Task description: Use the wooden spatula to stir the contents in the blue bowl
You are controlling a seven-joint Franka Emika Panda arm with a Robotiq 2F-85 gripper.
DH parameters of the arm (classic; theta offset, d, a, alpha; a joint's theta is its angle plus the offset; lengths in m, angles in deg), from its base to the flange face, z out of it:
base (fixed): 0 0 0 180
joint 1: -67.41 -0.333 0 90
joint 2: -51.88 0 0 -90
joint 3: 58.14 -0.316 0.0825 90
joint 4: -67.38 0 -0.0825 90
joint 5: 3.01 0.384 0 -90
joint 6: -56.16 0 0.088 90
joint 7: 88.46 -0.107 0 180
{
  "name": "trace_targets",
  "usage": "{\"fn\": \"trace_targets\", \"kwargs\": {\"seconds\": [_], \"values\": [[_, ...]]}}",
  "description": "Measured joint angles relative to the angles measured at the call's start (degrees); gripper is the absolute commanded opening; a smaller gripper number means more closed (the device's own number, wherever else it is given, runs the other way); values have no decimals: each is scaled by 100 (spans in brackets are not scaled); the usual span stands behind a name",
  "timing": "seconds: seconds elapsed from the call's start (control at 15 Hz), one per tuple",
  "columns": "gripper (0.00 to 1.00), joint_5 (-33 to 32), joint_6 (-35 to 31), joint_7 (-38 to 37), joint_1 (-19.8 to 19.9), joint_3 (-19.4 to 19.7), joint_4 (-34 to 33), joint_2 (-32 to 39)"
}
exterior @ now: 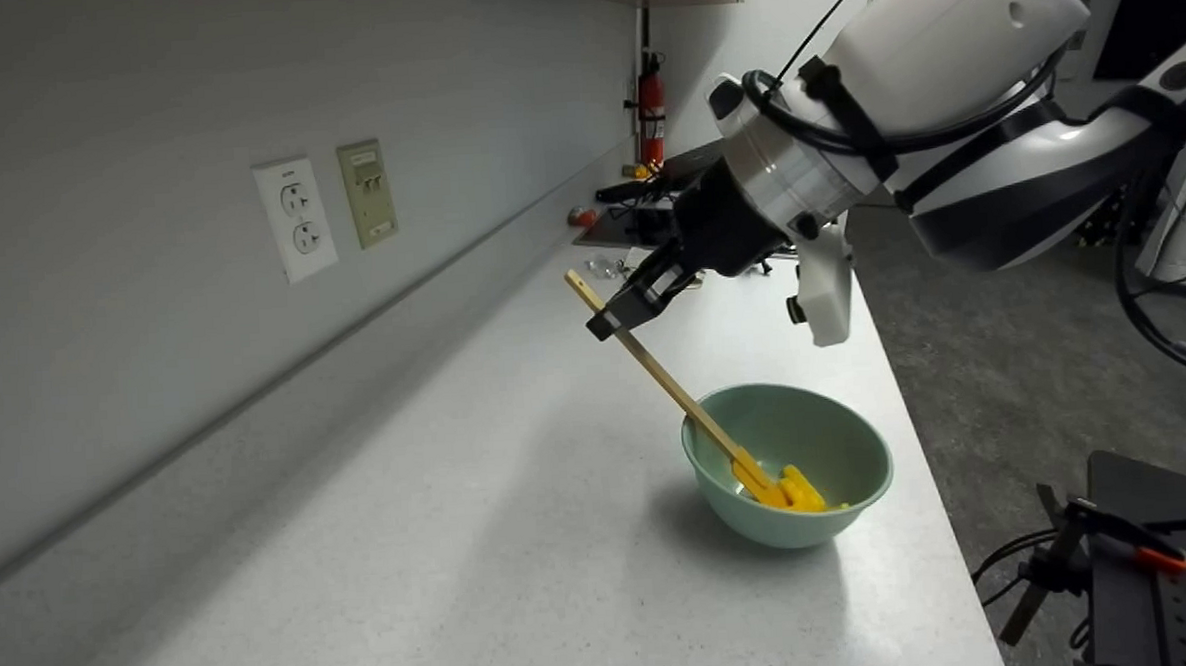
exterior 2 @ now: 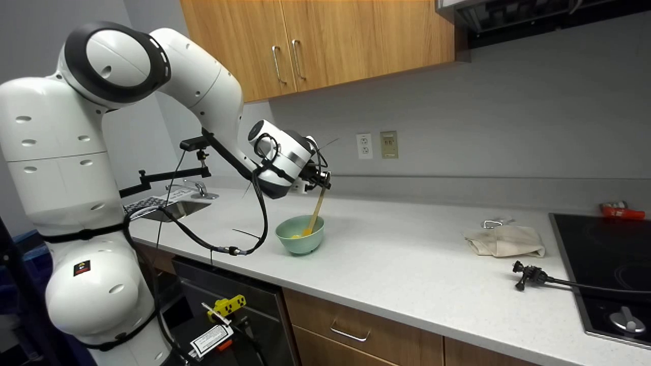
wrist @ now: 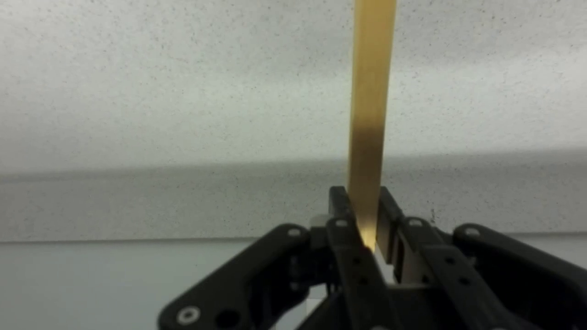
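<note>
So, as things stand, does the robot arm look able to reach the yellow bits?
Probably yes: the fingers hold the spatula, which dips into the bowl close to the yellow bits, and nothing visible blocks it.

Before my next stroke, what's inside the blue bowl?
Bright yellow bits lie in the blue bowl, and the wooden spatula slants in, its lower end down by them. What lies beneath the bits and that end is covered and can't be seen.
</note>
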Motion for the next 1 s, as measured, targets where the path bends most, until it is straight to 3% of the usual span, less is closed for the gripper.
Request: {"fn": "trace_targets", "kwargs": {"seconds": [0.33,0.67,1.0], "values": [[4,-185,3,-271,-1,40,-249,-66],[4,-1291,210,-1315,-6,124,-934,-222],[4,-1445,286,-1627,-31,61,-795,-157]]}}
